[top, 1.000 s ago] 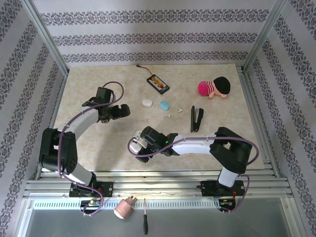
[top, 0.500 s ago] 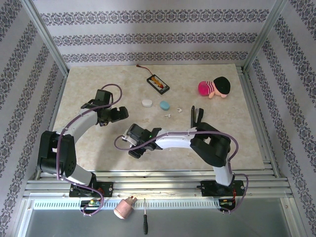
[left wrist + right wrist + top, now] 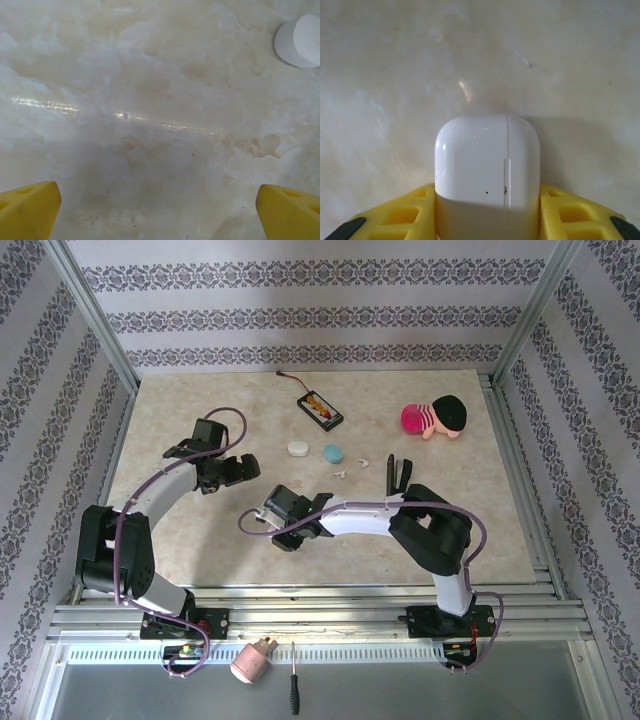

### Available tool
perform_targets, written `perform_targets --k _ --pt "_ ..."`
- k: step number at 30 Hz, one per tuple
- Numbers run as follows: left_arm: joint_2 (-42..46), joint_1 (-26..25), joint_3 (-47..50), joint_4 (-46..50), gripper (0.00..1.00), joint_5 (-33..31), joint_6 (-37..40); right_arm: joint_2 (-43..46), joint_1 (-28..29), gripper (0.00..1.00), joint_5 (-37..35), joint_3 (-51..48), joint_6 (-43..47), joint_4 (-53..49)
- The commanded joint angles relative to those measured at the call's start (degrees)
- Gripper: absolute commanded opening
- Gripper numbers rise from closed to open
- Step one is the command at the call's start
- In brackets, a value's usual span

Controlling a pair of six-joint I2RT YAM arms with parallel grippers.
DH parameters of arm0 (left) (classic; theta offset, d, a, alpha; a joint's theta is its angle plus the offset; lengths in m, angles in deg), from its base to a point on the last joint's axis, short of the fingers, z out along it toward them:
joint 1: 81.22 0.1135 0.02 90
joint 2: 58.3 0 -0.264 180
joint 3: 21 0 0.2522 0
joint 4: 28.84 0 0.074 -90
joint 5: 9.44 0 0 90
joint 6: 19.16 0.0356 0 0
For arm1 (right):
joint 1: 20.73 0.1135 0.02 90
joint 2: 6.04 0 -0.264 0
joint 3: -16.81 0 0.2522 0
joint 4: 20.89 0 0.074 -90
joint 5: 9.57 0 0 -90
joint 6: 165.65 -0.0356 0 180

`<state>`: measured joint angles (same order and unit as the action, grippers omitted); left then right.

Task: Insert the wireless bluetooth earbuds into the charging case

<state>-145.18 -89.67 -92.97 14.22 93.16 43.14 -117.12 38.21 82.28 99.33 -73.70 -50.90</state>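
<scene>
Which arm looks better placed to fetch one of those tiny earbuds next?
Left. The left gripper is open and empty; the right gripper holds the white case. A white earbud lies farther back on the table.

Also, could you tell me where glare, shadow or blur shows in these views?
Left wrist view: a glare streak crosses the glossy table, and the picture is otherwise soft. Right wrist view: the white charging case is sharp, with small highlights and a shadow on its right. Top external view: evenly lit, but the earbuds are visible only as small white specks.
</scene>
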Motion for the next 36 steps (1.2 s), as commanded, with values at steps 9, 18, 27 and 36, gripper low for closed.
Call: perform_targets --k 9,18,27,36 --pt "2.51 0.71 -9.92 12.35 1.0 18.75 5.1 22.1 -7.36 0.34 0.74 -11.56 13.28 1.8" --pt "2.65 -5.63 -14.43 13.81 0.93 41.17 2.33 34.95 -11.83 0.34 6.82 -10.82 22.59 -0.01" --pt "5.24 -13.67 -10.58 3.07 0.72 46.54 -6.5 36.34 -14.74 0.33 12.2 -6.34 23.96 -0.42" --pt "5.66 -15.28 -9.07 -0.06 0.4 46.11 -7.98 35.84 -15.0 0.32 13.55 -5.84 23.42 1.04"
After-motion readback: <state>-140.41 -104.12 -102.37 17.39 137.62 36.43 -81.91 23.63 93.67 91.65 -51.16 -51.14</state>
